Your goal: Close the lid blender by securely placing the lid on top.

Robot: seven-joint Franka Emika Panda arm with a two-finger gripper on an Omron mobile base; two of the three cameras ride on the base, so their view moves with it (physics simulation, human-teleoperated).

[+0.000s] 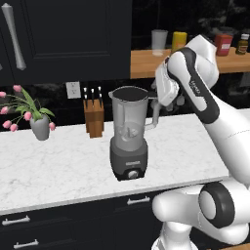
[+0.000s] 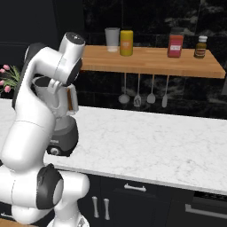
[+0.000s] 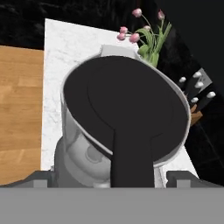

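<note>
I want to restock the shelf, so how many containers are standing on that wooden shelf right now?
4, all in a row on the wooden shelf: a clear cup at the left end, a yellow canister beside it, a red jar further right, and a small dark bottle at the right end.

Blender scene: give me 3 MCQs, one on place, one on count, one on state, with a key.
1. Where does the knife block stand relative to the blender in the left base view?
A. To its left, by the wall
B. On the wooden shelf
C. At the front counter edge

2. How many utensils hang under the wooden shelf?
A. Two
B. Four
C. Six

3. What is the state of the lid?
A. Lying flat on the counter
B. Over the jar mouth, seated level, closing it
C. Standing on the shelf

Key: 1 A, the block sits left of the jar against the backsplash. 2 B, four handles hang in a row in the right base view. 3 B, the hand view shows the black disc seated level over the jar opening, closing it.
</note>
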